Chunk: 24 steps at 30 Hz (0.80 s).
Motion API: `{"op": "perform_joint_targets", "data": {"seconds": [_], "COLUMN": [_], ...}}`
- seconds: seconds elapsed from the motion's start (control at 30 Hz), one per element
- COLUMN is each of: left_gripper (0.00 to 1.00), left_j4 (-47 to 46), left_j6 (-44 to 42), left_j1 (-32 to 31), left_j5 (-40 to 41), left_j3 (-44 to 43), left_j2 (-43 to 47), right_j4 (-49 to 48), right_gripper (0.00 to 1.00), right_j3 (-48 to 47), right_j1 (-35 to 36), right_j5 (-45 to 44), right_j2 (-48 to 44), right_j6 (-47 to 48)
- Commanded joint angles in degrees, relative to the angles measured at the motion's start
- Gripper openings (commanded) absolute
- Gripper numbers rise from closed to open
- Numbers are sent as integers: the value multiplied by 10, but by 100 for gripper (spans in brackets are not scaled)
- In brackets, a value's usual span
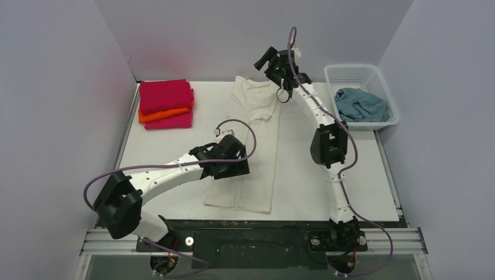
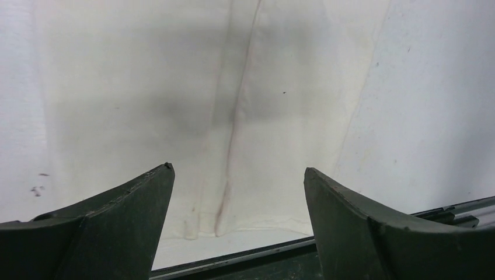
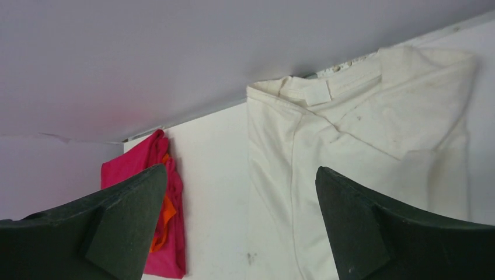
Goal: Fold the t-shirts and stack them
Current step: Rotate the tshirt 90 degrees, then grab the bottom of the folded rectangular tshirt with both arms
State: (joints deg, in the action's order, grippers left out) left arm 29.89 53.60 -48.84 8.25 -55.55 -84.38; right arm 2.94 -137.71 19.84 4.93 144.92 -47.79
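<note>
At the left gripper [image 1: 232, 165]: spread wide, holding nothing. Positioned low over the near half of the cream t-shirt [image 1: 260, 175], with the hem between the fingers at the bottom of the wrist view. Contact with the cloth: cannot tell.

At the right gripper [image 1: 269, 59]: likewise fully parted and empty. Raised above the collar end of the same shirt, close to the back wall.

Around both: cream t-shirt laid as a long narrow strip down the middle of the table [image 1: 309, 175], collar far, hem near the front edge. Appears already folded lengthwise, with a seam line running down the strip. Crosswise fold judged not yet made.

Further out: folded pink and orange stack [image 1: 166, 102] in the far left corner, well apart from the strip. Grey-blue t-shirt [image 1: 361, 105] crumpled inside the white basket [image 1: 356, 71] at the far right.

Likely faults from here:

- Pinching only the top layer at the hem. Result: lengthwise fold peeling open on lift.
- Closing off-centre, on one side of the seam line only. Result: skewed crosswise fold and a crooked rectangle.
- Lifting the two ends at unequal height or speed. Result: slack bunching mid-strip, creases locked into the fold.
- Dragging the hem toward the front. Result: cloth slipping over the table edge onto the rail.
- Pressing too hard on descent. Result: cloth pushed into wrinkles rather than gripped.
</note>
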Motion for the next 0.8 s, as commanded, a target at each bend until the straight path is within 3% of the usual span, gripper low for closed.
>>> {"op": "perform_joint_targets", "data": {"seconds": [0.0, 0.1, 0.2, 0.3, 0.47, 0.6, 0.77], "left_gripper": [93, 93, 93, 93, 93, 89, 74], "left_j4": [92, 72, 85, 78, 35, -9, -63], "left_j6": [-40, -42, -33, -43, -47, -31, -28], "left_j1": [-1, 6, 62, 137, 178, 182, 186], "left_j5": [65, 67, 59, 22, -33, -68, -98], "left_j3": [-20, 22, 78, 149, 232, 281, 320], "left_j2": [69, 140, 202, 252, 313, 304, 270], "right_j4": [81, 154, 223, 243, 223, 208, 140], "right_gripper": [95, 96, 95, 93, 92, 91, 83], "right_j3": [71, 197, 352, 568, 816, 904, 965], "right_j1": [-4, 2, 28, 79, 183, 277, 345], "right_j5": [-24, -31, -83, -114, -88, -70, -69], "right_j2": [-194, -283, -423, -540, -712, -759, -748], "right_j6": [110, 132, 126, 109, 52, -23, -99]}}
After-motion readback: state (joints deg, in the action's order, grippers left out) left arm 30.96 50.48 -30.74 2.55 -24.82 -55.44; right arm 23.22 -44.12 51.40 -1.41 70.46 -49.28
